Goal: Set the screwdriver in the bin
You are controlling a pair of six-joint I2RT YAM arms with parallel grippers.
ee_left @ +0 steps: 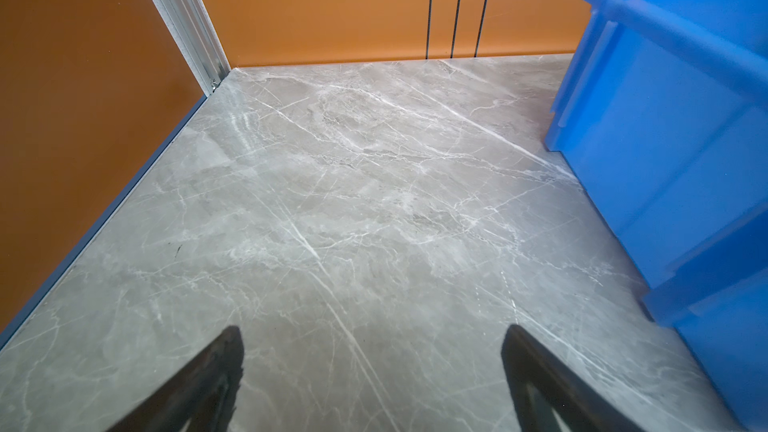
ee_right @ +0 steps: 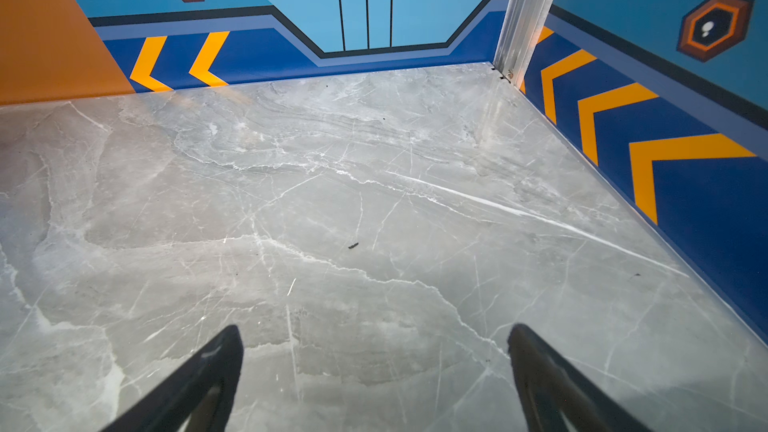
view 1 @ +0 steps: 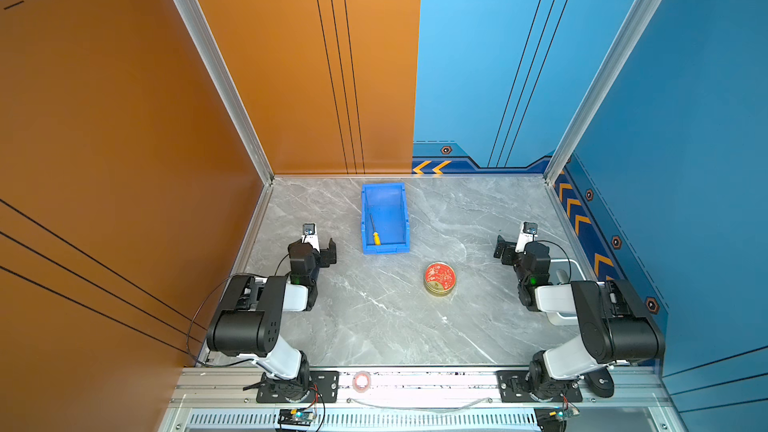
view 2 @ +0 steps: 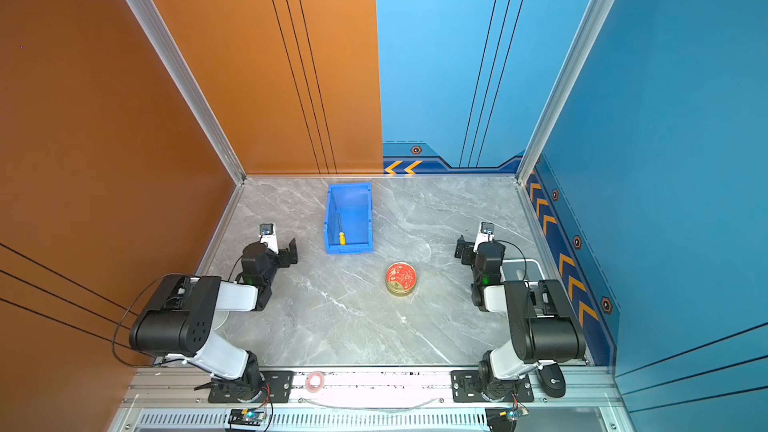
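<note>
Overhead scene: grey marble table (view 1: 374,317) w/ two robot arms, one per side. The screwdriver (view 1: 374,229) lies flat inside the blue bin (view 1: 405,218), on its floor along the wall nearest the left arm. Its yellow handle is toward the near lipped end and its shaft points to the far end; both top views show this.

Your left gripper (ee_left: 372,332) hangs over bare table just beside the bin's outer wall, jaws spread wide w/ nothing between them. Your right gripper (ee_right: 374,332) sits well apart on the opposite side, likewise spread & empty. A round red tin (view 1: 439,278) stands near the bin, not touching.

Placing step looks done, so the task reads as complete. Next move, if any, is to hold both arms clear of the bin w/o nudging it.
</note>
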